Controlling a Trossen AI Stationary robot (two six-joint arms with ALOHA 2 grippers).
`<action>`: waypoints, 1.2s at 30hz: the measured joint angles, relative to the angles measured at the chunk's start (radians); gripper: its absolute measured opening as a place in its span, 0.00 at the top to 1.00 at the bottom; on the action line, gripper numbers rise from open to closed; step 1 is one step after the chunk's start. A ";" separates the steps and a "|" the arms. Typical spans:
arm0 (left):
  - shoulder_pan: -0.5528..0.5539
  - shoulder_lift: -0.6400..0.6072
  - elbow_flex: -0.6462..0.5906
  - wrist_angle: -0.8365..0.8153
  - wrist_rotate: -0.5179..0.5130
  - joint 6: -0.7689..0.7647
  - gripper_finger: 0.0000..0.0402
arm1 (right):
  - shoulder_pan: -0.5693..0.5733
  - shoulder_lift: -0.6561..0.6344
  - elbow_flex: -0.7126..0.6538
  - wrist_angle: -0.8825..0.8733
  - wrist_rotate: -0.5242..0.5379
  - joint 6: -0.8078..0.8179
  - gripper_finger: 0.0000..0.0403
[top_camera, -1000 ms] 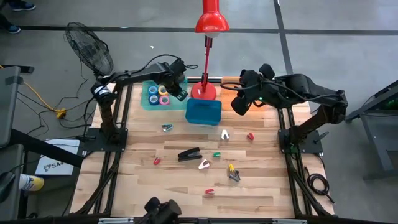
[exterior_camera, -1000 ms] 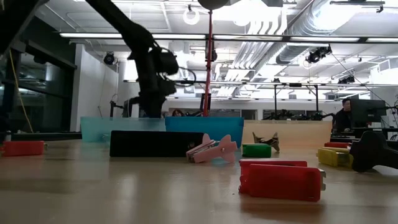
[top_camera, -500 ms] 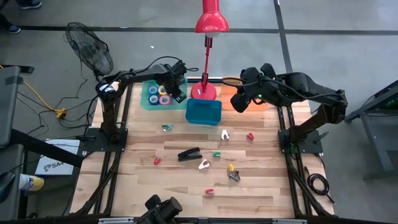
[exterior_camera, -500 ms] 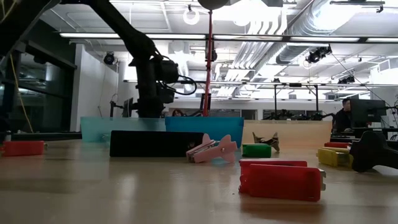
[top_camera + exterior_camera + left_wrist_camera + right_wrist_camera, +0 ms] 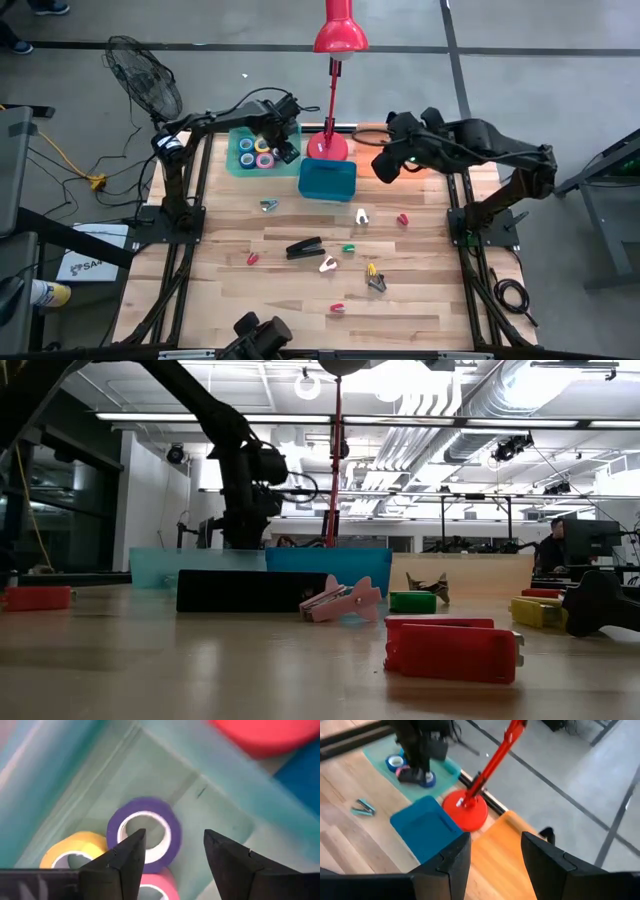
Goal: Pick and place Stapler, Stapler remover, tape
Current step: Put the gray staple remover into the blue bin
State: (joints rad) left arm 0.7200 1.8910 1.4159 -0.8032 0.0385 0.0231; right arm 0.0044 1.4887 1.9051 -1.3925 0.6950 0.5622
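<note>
No brand, label or number can be read on the tape rolls, the bins or the tools on the table. The one spot of lettering lies off the table: a white sheet point(image 5: 84, 263) on the floor at the left of the high view carries dark print, perhaps starting "SA", but too small to make out.

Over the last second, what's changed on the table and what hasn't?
The left gripper, open and empty, shifted slightly over the light-blue tray, above the purple tape. The right gripper, open, drifted a little near the orange tray. The staplers, removers and blue bin stayed put.
</note>
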 joint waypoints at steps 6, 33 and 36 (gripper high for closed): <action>0.000 -0.073 0.002 -0.009 0.061 0.000 0.51 | 0.000 0.001 -0.113 0.016 -0.115 0.093 0.59; -0.183 -0.420 0.003 -0.086 0.060 -0.080 0.51 | 0.004 0.001 -0.811 0.697 -0.548 0.644 0.59; -0.218 -0.430 0.003 -0.109 0.032 -0.081 0.51 | 0.014 0.001 -0.867 0.769 -0.508 0.686 0.59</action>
State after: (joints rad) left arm 0.5025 1.4611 1.4185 -0.9121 0.0708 -0.0575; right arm 0.0181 1.4895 1.0383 -0.6235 0.1874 1.2478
